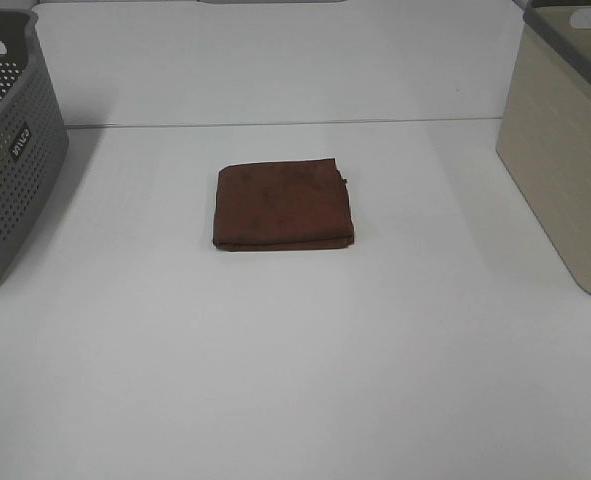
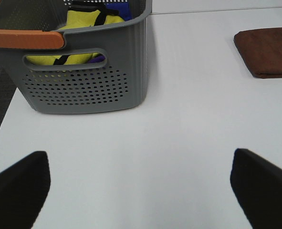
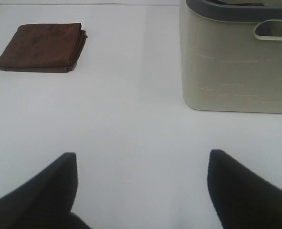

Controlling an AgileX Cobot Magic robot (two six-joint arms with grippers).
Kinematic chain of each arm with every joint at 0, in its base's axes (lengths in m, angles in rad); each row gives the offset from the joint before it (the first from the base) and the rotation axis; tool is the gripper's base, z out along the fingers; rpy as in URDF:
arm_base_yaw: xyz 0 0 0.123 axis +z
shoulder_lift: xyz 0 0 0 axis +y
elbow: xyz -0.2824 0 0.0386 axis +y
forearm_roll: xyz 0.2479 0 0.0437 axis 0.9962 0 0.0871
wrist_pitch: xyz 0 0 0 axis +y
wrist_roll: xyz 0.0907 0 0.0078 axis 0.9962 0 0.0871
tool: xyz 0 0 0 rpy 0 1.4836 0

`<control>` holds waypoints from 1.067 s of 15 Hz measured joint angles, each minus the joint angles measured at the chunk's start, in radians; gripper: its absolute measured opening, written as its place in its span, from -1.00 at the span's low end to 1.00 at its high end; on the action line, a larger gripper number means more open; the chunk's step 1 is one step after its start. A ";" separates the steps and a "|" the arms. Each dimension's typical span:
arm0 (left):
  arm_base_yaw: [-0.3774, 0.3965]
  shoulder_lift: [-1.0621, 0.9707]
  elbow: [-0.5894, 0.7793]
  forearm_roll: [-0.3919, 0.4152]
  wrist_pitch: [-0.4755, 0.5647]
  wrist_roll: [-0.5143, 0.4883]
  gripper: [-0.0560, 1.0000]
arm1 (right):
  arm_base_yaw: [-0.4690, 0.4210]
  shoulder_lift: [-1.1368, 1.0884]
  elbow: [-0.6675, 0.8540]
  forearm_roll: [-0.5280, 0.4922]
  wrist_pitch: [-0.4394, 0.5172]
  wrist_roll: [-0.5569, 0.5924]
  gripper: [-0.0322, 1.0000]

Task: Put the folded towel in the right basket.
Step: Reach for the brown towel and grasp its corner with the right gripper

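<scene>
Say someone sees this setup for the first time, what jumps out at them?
The dark brown folded towel lies flat in the middle of the white table. A grey perforated basket stands at the left edge, with yellow and blue fabric inside by the left wrist view, and a beige basket with a grey rim stands at the right edge.

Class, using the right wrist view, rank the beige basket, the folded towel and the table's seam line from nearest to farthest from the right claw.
1. Beige basket: nearest the right claw, just ahead of one finger.
2. Folded towel: farther out, toward the other finger's side, lying flat.
3. Seam line: farthest, crossing the table beyond the towel.
</scene>
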 joint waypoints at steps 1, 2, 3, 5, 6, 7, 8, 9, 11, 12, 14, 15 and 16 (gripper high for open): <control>0.000 0.000 0.000 0.000 0.000 0.000 0.95 | 0.000 0.000 0.000 0.000 0.000 0.000 0.45; 0.000 0.000 0.000 0.000 0.000 0.000 0.95 | 0.000 0.000 0.000 0.000 0.000 0.000 0.45; 0.000 0.000 0.000 0.000 0.000 0.000 0.95 | 0.000 0.000 0.000 0.000 0.000 0.000 0.45; 0.000 0.000 0.000 0.000 0.000 0.000 0.95 | 0.000 0.000 0.000 0.000 0.000 0.000 0.45; 0.000 0.000 0.000 0.000 0.000 0.000 0.95 | 0.000 0.000 0.000 0.000 0.000 0.000 0.45; 0.000 0.000 0.000 0.000 0.000 0.000 0.95 | 0.000 0.000 0.000 0.000 0.000 0.000 0.45; 0.000 0.000 0.000 0.000 0.000 0.000 0.95 | 0.000 0.000 0.000 0.000 0.000 0.000 0.45; 0.000 0.000 0.000 0.000 0.000 0.000 0.95 | 0.000 0.000 0.000 0.000 0.000 0.000 0.45; 0.000 0.000 0.000 0.000 0.000 0.000 0.95 | 0.000 0.000 0.000 0.000 0.000 0.000 0.45; 0.000 0.000 0.000 0.000 0.000 0.000 0.95 | 0.000 0.000 0.000 0.000 0.000 0.000 0.45; 0.000 0.000 0.000 0.000 0.000 0.000 0.95 | 0.000 0.000 0.000 0.000 0.000 0.000 0.45; 0.000 0.000 0.000 0.000 0.000 0.000 0.95 | 0.000 0.000 0.000 0.000 0.000 0.000 0.45; 0.000 0.000 0.000 0.000 0.000 0.000 0.95 | 0.000 0.000 0.000 0.000 0.000 0.000 0.45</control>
